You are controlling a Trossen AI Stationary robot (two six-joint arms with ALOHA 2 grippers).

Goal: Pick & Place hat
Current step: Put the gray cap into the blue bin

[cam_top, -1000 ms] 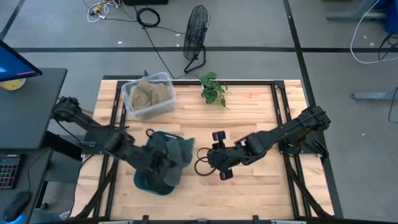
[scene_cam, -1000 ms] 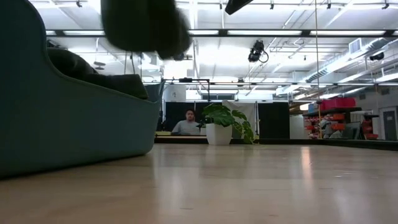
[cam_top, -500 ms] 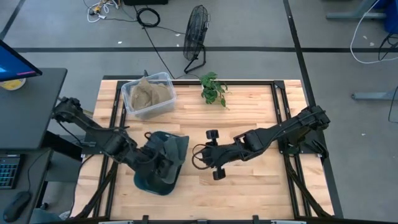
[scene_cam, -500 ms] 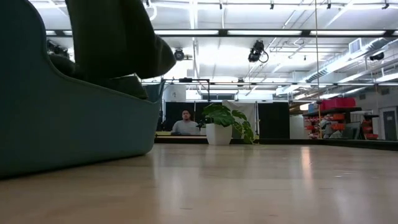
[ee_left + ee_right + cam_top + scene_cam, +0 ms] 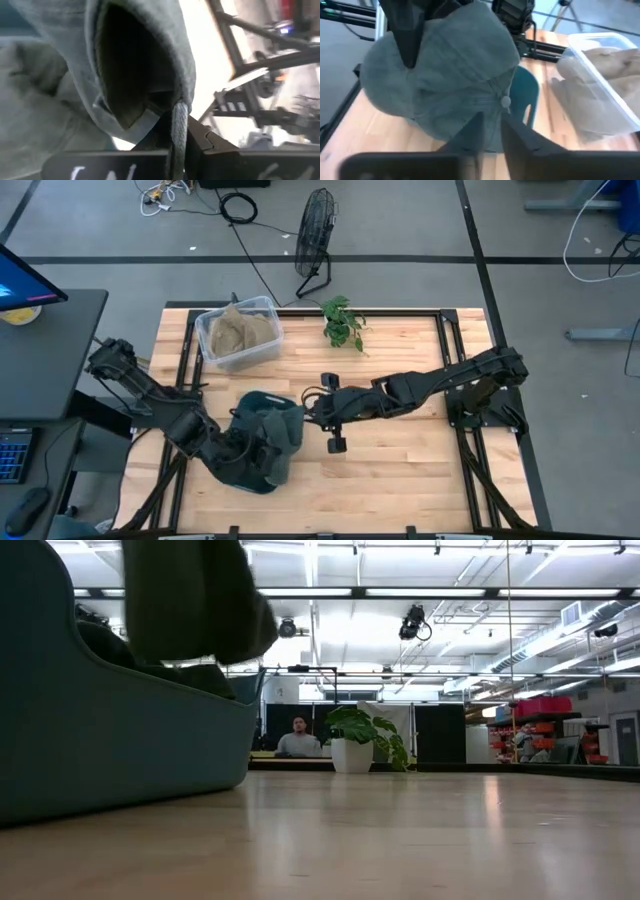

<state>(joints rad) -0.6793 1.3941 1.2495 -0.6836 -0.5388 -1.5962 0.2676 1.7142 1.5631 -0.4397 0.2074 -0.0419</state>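
The hat [image 5: 272, 427] is a grey-green cap, held up over a teal container [image 5: 238, 473] near the table's left-near part. My left gripper [image 5: 243, 448] is at the hat's near-left side and shut on its rim [image 5: 176, 120]. My right gripper [image 5: 310, 410] reaches in from the table's right to the hat's crown [image 5: 445, 75], with its fingers close together beside the top button [image 5: 506, 101]. In the low view the hat [image 5: 195, 600] hangs dark above the teal container [image 5: 100, 740]. My left gripper pinches the rim edge of the hat [image 5: 178, 117] between its two fingers, beside the hollow inside [image 5: 130, 75]. The hat is lifted off the table, above the teal container. My right gripper has crown fabric [image 5: 492, 127] between its fingertips just below the top button. It comes slanting down from the table's right. I cannot tell how many layers it has.
A clear tub of tan cloth [image 5: 238, 332] stands at the far left of the table. A small potted plant [image 5: 343, 322] is at the far middle. A fan [image 5: 315, 230] stands on the floor beyond. The right half of the table [image 5: 420, 470] is bare wood. A person [image 5: 300, 740] sits far behind.
My right gripper has travelled toward the table's left and a little toward the far edge, reaching the hat's right side. My left gripper has drawn slightly toward the near-left with the hat, and the hat's right edge has shifted left with it.
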